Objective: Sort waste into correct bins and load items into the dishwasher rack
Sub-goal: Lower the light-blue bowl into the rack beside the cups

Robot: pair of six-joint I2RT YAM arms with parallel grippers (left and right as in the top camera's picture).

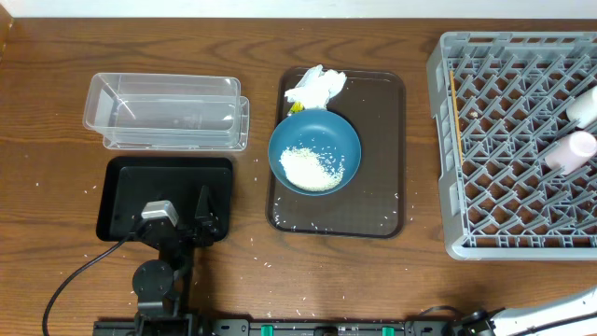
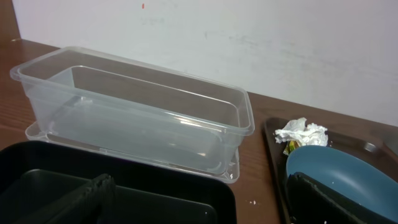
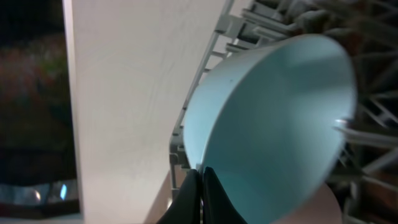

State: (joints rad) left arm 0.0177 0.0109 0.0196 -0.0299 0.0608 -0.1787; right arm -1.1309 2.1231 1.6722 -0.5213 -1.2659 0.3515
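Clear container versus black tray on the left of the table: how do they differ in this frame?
The clear container is see-through; the black tray is opaque. The clear container has tall walls, while the black tray is shallow. The clear container sits farther from the robot's base, the black tray nearer to it. Both are rectangular with a similar footprint, and no waste is visible in either.

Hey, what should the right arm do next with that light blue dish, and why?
Probably lower the small light-blue dish into the grey lattice dishwasher rack and let go: the right gripper pinches its rim, with the grid right behind it.
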